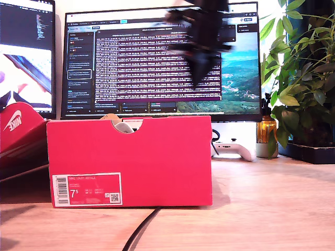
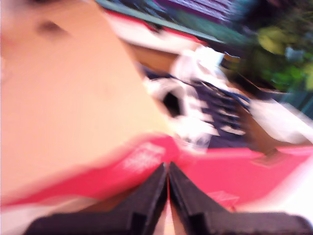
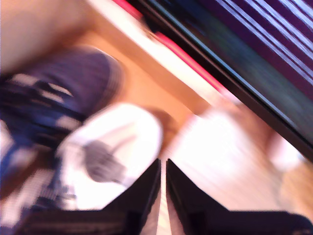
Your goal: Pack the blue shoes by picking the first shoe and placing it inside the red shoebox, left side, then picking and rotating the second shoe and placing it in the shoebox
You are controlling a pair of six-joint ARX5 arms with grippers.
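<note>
Both tools look closed, blurred, above the red shoebox (image 1: pixel 129 161).

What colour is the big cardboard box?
Red. The big cardboard shoebox has a white barcode label on its front, clearest in the exterior view.

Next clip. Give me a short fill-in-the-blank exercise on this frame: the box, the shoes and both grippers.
1. The red shoebox carries a white label marked with the size ____.
2. In the first wrist view, my first gripper has its jaws ____, with nothing between them.
3. In the second wrist view, a blue shoe lies beyond my second gripper, showing a ____ lining.
4. In the exterior view, a blurred dark arm hangs in front of the ____.

Missing words: 7.5; shut; white; monitor
</note>
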